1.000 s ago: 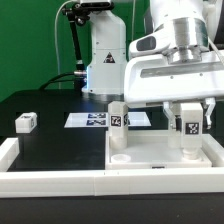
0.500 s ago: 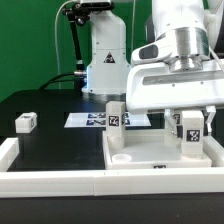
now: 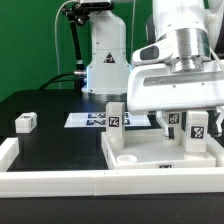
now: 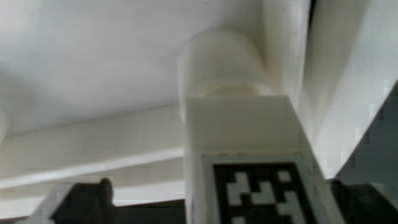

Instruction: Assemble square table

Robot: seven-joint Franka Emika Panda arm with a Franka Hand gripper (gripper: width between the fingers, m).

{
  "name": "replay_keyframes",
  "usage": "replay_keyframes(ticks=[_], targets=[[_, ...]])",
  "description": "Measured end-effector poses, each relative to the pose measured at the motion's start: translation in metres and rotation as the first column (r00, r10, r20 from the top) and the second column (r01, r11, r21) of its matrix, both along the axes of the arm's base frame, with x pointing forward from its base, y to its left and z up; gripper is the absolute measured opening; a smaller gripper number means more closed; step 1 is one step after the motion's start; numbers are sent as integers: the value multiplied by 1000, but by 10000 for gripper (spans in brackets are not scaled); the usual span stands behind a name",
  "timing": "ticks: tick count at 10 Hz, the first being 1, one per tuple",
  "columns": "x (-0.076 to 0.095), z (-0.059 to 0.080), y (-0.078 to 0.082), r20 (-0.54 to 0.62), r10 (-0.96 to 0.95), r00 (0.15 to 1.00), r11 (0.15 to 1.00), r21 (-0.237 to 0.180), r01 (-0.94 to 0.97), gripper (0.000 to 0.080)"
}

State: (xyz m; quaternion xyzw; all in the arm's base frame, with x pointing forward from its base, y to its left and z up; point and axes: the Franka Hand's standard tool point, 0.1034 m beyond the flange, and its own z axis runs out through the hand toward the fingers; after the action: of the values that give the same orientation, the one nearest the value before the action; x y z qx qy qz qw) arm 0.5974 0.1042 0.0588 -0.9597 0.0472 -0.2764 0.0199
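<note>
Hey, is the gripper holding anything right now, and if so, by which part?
Nothing seems held. The gripper has its jaws open on either side of the leg standing upright in the tabletop, with gaps showing in the wrist view.

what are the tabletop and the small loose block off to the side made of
Tabletop: likely white plastic, smooth and matte, judging by its even colour and moulded raised rim. Small block: seemingly the same white plastic, with a printed black-and-white tag on its face, perhaps a paper sticker.
</note>
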Motion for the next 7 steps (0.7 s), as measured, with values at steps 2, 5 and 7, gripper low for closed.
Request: replay_keyframes(ticks=[2,5,7], targets=[[0,0,0,0,0,1000,1000,0,0,645],[0,0,0,-1,0,1000,1000,0,0,648],[2,16,1,-22,3,1000,1000,17,-2,648]])
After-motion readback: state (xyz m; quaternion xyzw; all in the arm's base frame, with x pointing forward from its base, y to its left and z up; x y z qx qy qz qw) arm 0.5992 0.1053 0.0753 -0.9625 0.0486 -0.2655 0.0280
